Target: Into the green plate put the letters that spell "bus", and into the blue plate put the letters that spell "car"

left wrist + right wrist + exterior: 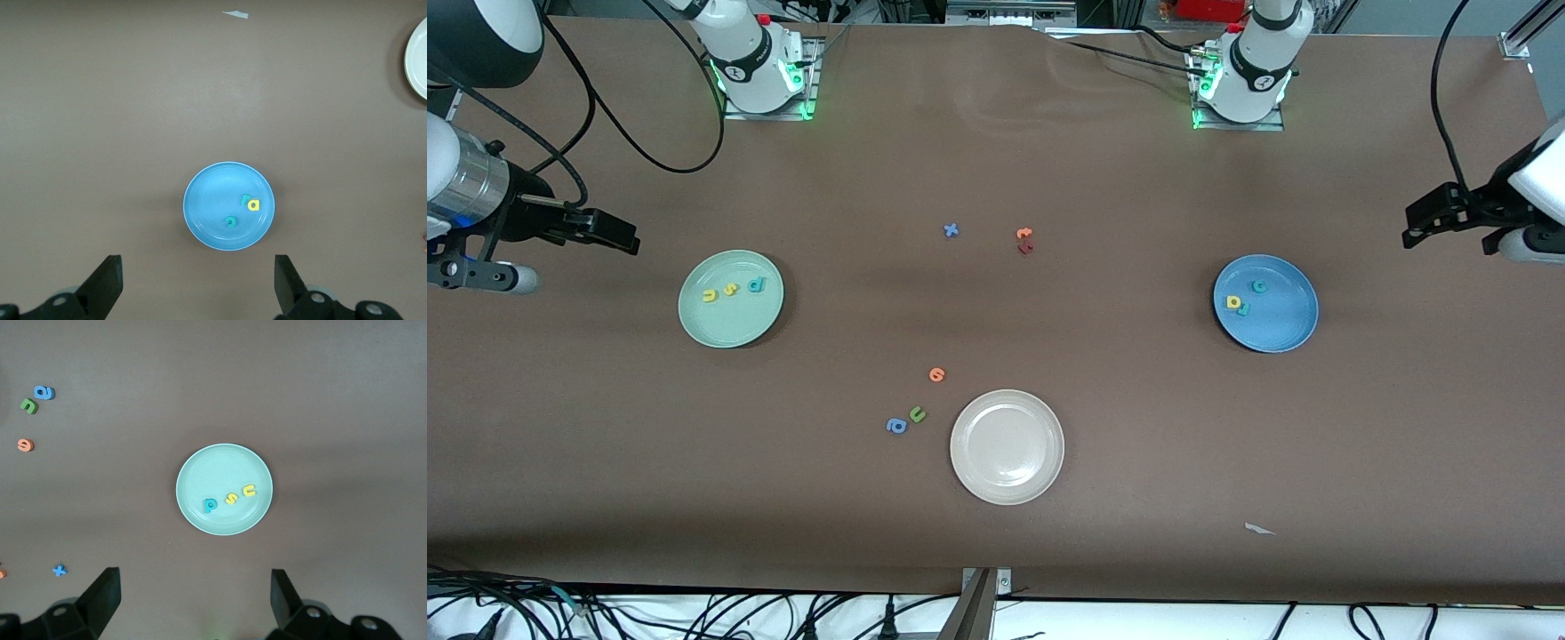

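Note:
The green plate (729,327) lies toward the right arm's end of the table. In it rest a yellow u (710,295), a yellow s (731,289) and a teal p (756,285). The blue plate (1282,322) lies toward the left arm's end and holds a teal c (1259,286), a yellow a (1233,302) and a teal r (1244,309). My right gripper (193,587) hangs open and empty high over the table beside the green plate (220,468). High beside the blue plate (210,193), my left gripper (199,270) is open and empty too.
A beige-white plate (1007,484) sits nearer the front camera, mid-table. Loose letters lie around: a blue x (951,230), an orange and a dark red letter (1024,240), an orange letter (936,374), a green u (917,413), a blue a (896,426). A white scrap (1258,529) lies near the front edge.

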`<state>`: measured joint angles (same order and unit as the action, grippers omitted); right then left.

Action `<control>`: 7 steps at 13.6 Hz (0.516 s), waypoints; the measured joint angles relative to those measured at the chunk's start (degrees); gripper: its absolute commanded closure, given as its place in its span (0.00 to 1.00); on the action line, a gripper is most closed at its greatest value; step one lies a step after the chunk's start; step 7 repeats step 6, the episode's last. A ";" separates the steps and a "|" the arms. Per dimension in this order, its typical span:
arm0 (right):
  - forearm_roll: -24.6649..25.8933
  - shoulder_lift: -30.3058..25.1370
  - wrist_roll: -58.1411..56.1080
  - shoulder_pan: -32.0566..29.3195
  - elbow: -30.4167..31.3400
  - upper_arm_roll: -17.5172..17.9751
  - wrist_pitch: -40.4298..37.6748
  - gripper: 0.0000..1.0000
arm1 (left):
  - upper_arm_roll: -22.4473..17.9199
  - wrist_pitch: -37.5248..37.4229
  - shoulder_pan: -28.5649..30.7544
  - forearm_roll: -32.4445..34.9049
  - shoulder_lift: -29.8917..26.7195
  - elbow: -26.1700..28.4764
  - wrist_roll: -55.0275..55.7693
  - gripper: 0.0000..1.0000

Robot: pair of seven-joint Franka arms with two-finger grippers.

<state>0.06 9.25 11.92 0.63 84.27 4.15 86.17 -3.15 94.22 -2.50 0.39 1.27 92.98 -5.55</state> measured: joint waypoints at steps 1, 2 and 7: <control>0.00 -0.09 0.00 0.00 0.00 0.01 -0.05 0.01 | -0.01 0.00 -0.67 0.00 0.05 0.00 0.35 0.00; 0.00 -0.14 0.00 0.00 0.00 0.01 -0.06 0.01 | -0.01 0.00 -1.07 0.00 0.07 0.01 0.68 0.00; 0.00 -0.37 0.00 0.00 -0.01 0.06 -0.06 0.01 | -0.61 -0.16 -1.10 0.00 0.12 0.13 0.87 0.00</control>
